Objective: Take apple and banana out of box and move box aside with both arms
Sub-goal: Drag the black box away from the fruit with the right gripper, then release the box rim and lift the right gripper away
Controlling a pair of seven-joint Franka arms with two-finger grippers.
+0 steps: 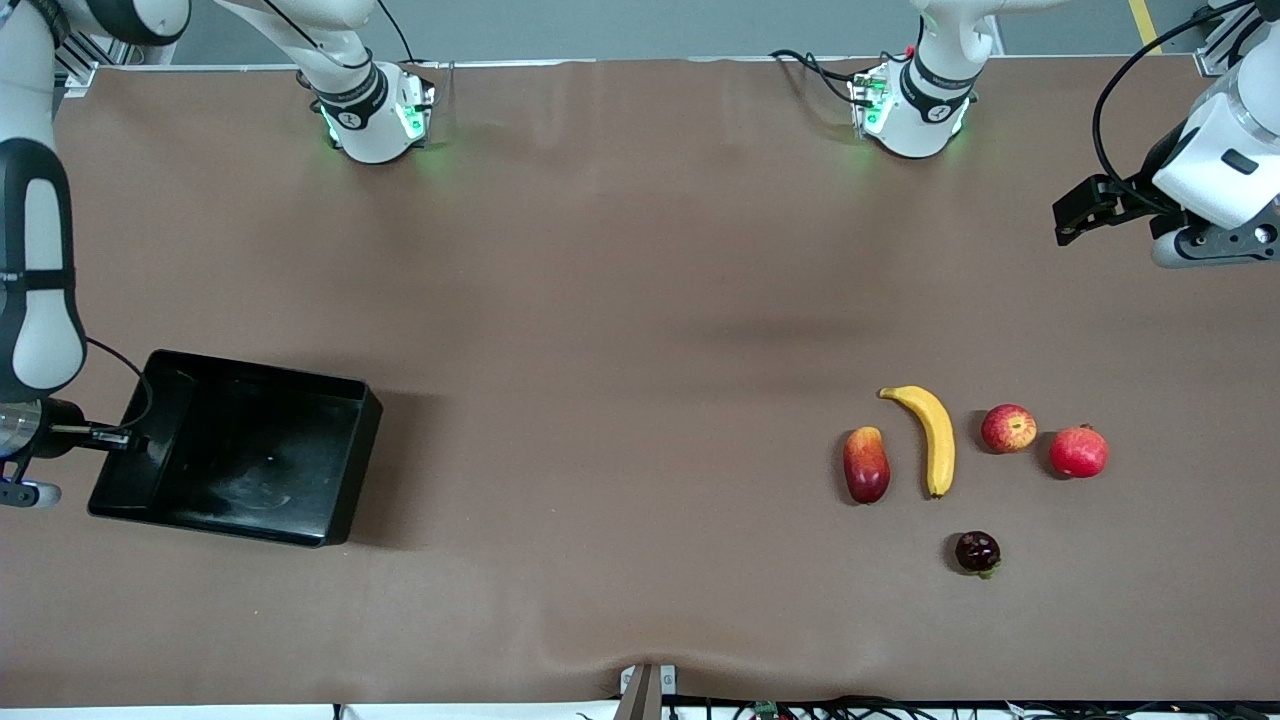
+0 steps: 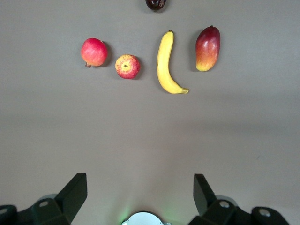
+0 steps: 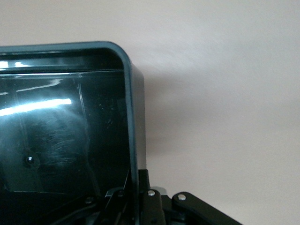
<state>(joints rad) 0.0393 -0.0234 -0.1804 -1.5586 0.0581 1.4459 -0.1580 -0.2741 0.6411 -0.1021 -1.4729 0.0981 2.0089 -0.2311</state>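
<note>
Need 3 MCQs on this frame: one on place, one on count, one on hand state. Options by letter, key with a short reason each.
1. Where does the banana lie?
A. in the black tray
B. on the table between the elongated red-yellow fruit and the apple
C. in the left hand

2. How many fruits are on the table?
A. three
B. five
C. seven

3. What is the right hand doing?
A. shut on the wall of the black tray
B. open over the fruits
C. holding the apple

Key:
1 B: the front view shows it flanked by those two, with the tray empty.
2 B: banana, apple, elongated fruit, all-red fruit and dark fruit.
3 A: its fingers pinch the tray wall at the right arm's end of the table; the left hand hangs open and empty above the table.
</note>
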